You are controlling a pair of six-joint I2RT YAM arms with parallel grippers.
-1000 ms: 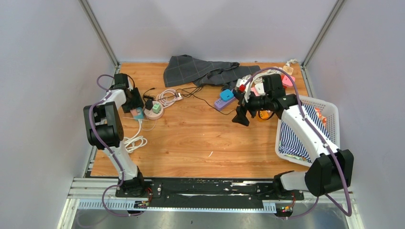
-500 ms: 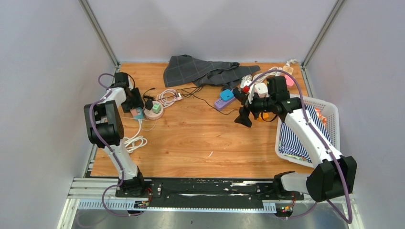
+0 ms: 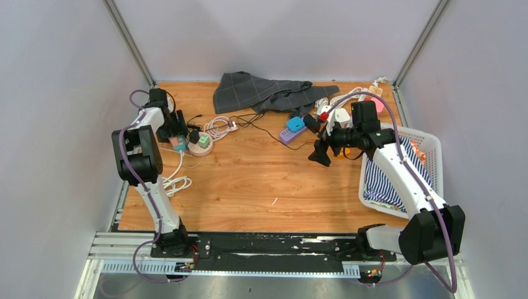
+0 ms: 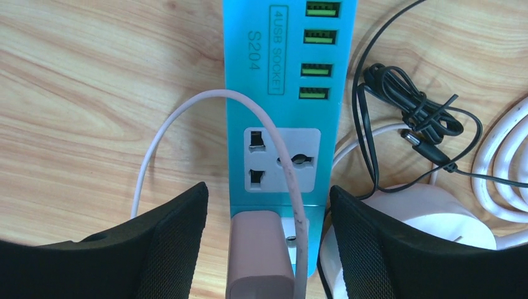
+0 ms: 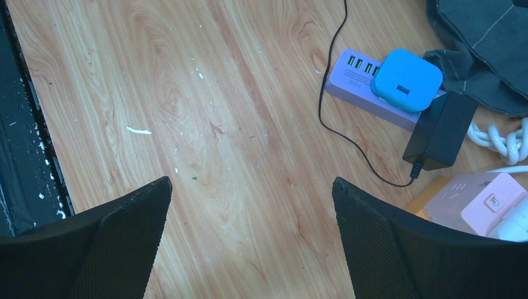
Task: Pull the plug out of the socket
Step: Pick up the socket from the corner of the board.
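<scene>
A pink plug (image 4: 260, 255) sits in the near end of a teal socket strip (image 4: 283, 106), and its pale cable (image 4: 187, 106) loops over the strip. My left gripper (image 4: 268, 189) is open and straddles the plug, with a gap showing on each side. From above, the left gripper (image 3: 176, 132) hovers over that teal strip (image 3: 180, 147) at the table's left edge. My right gripper (image 3: 318, 143) is open over bare wood mid-table. In its own wrist view the right gripper (image 5: 249, 187) holds nothing.
A round pink socket (image 3: 200, 145) carrying green and black plugs sits beside the teal strip. A purple strip (image 5: 358, 81) with a blue plug (image 5: 408, 78), a black adapter (image 5: 442, 131) and a pink strip (image 5: 479, 199) lie far right. A white basket (image 3: 429, 140) and a grey cloth (image 3: 261, 93) are nearby.
My left gripper's jaws have widened a little around the pink plug and its wrist has shifted slightly away. My right arm has drifted slightly to the right.
</scene>
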